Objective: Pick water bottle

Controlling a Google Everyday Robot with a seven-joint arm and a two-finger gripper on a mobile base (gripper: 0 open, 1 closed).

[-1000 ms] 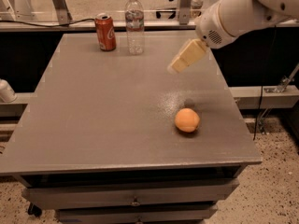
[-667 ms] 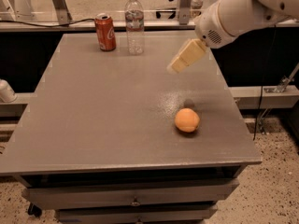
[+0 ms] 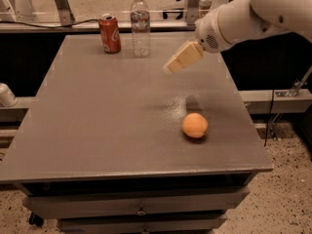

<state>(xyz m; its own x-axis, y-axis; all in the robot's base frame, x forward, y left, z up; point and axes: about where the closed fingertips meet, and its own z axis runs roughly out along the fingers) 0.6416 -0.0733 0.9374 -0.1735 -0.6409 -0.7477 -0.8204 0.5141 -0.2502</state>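
The water bottle [image 3: 140, 25] is clear plastic with a white cap and a pale label band. It stands upright at the far edge of the grey table [image 3: 97, 111], just right of a red soda can [image 3: 109, 33]. My gripper [image 3: 171, 68] hangs above the table's right half on the white arm coming in from the upper right. It is to the right of the bottle and nearer the camera, well apart from it, and holds nothing.
An orange [image 3: 195, 125] lies on the table's near right part, below the gripper. Drawers [image 3: 141, 211] sit under the table front. A railing and metal legs stand behind the table's far edge.
The gripper has moved a little to the left, toward the bottle. The bottle, can and orange have not moved.
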